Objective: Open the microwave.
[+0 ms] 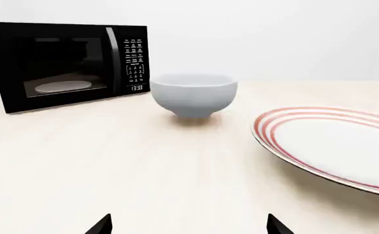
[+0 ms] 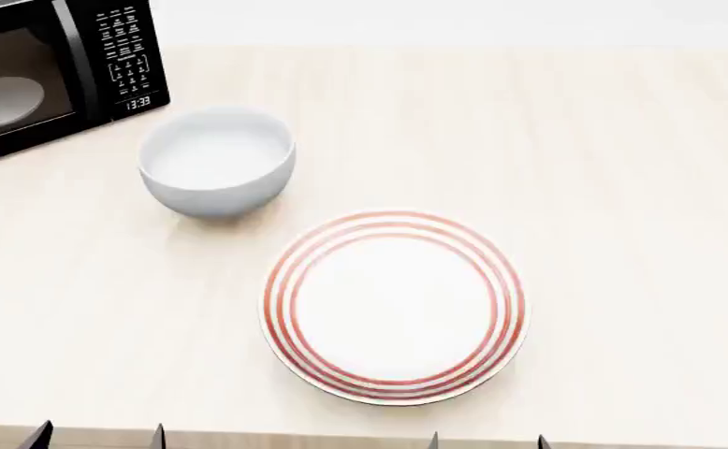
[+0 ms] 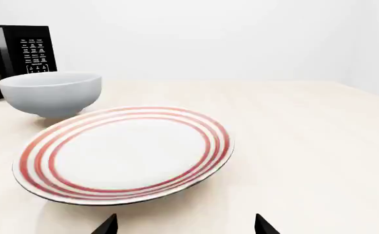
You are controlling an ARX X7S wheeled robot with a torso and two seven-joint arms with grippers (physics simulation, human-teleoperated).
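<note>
Both your grippers, left (image 2: pixel 99 436) and right (image 2: pixel 487 440), are hovering at the near surface (image 2: pixel 639 187) edge, jaws apart.
Your striped plate (image 2: pixel 394 307) is sitting nearest, a grey bowl (image 2: pixel 217 161) beyond it, and the microwave (image 2: pixel 52 70) is standing far left, door closed.

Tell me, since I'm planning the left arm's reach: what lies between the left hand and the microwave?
Only bare table, as the left wrist view shows. The left hand faces the microwave with the bowl just beside that path.
</note>
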